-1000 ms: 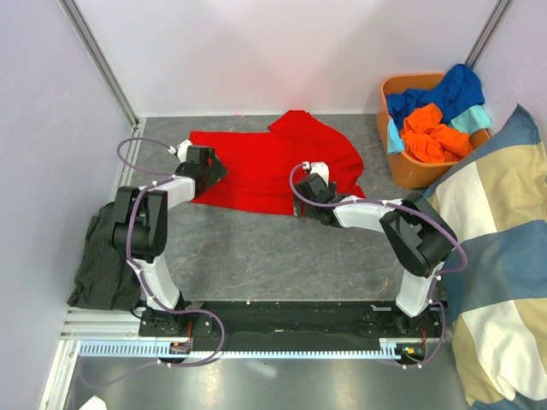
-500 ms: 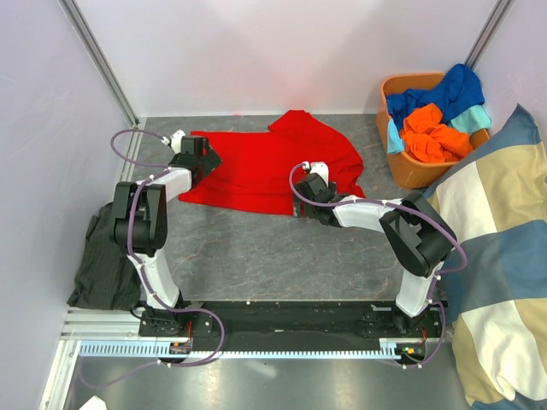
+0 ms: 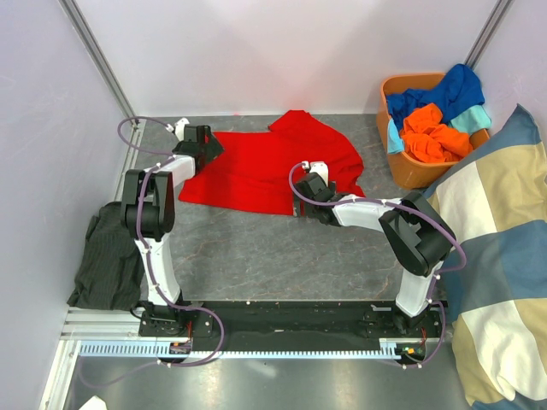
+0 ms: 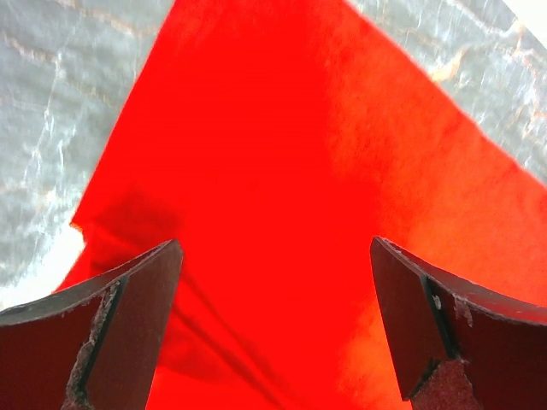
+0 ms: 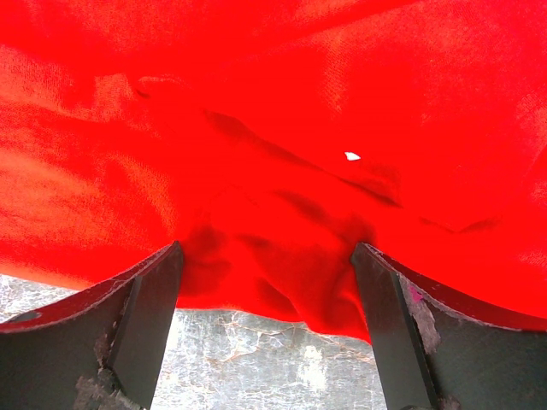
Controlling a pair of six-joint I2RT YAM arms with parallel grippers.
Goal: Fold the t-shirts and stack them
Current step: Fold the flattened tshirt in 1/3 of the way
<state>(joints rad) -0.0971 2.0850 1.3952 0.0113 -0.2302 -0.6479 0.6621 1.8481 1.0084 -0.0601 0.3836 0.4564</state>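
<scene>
A red t-shirt (image 3: pixel 273 166) lies spread on the grey table, its far right part bunched. My left gripper (image 3: pixel 207 143) hovers open over the shirt's far left corner. In the left wrist view the red cloth (image 4: pixel 282 171) fills the space under the open left gripper (image 4: pixel 275 320), and nothing is pinched. My right gripper (image 3: pixel 309 190) sits open at the shirt's near edge. The rumpled hem (image 5: pixel 282 256) lies between its fingers (image 5: pixel 137 325), ungripped. More t-shirts, blue (image 3: pixel 453 90), orange (image 3: pixel 432 132) and teal (image 3: pixel 474 118), are heaped in a basket.
The orange basket (image 3: pixel 408 175) stands at the far right. A big blue-and-beige checked cushion (image 3: pixel 500 256) fills the right side. A dark cloth (image 3: pixel 107 256) lies at the left by the left arm's base. Walls close in the back and the left.
My left gripper has moved away from me along the shirt's left side, to its far left corner. The right arm has stayed put.
</scene>
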